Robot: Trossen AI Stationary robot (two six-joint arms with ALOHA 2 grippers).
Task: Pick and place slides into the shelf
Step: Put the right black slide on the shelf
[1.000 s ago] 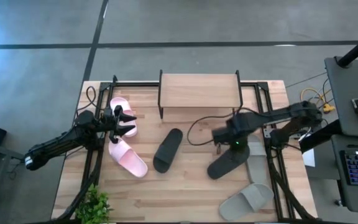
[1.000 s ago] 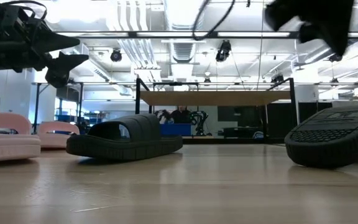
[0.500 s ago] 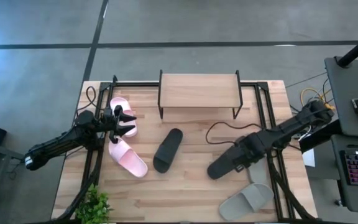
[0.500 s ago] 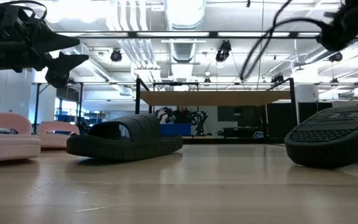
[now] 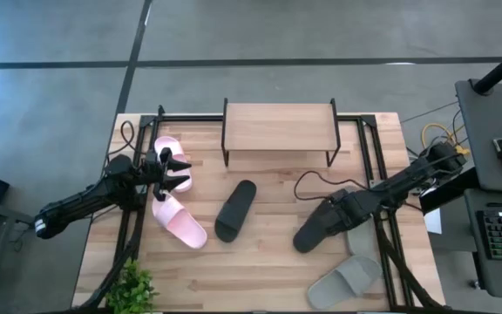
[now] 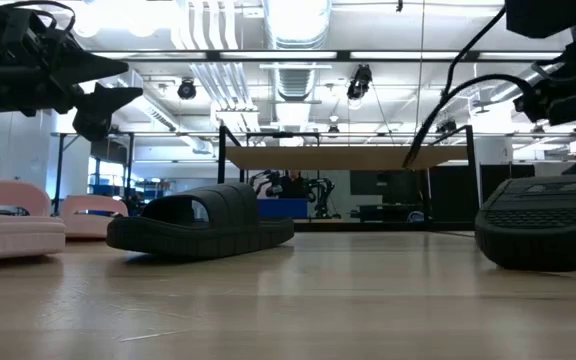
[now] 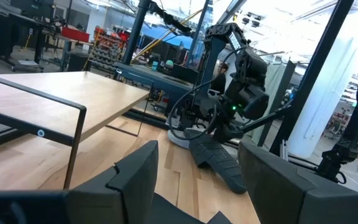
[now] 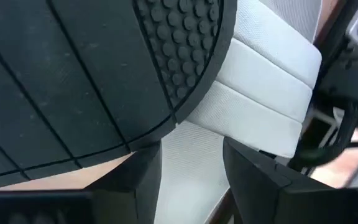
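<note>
The overturned black slide [image 5: 321, 228] lies in front of the shelf [image 5: 279, 127], toward its right end, partly over a grey slide [image 8: 260, 93]. The right gripper [image 5: 349, 208] is low over it, fingers apart, so it might snag both slides. The left gripper [image 5: 178, 172] waits open, left of the shelf.

The shelf [image 5: 279, 126] has a light wooden top board on thin dark legs, matching the pale planked table [image 5: 260, 262] beneath it. Left of the shelf lie two pale pink slides [image 5: 178, 220]. Below the shelf sits a black slide [image 5: 234, 210]; to its right, a second black slide [image 5: 319, 229] shows a sole of round studs and ribbed lines [image 8: 73, 68]. Two grey slides [image 5: 345, 279] lie further right, one with broad ridged bands [image 8: 260, 93]. A green plant [image 5: 132, 290] marks the table's near-left corner.
</note>
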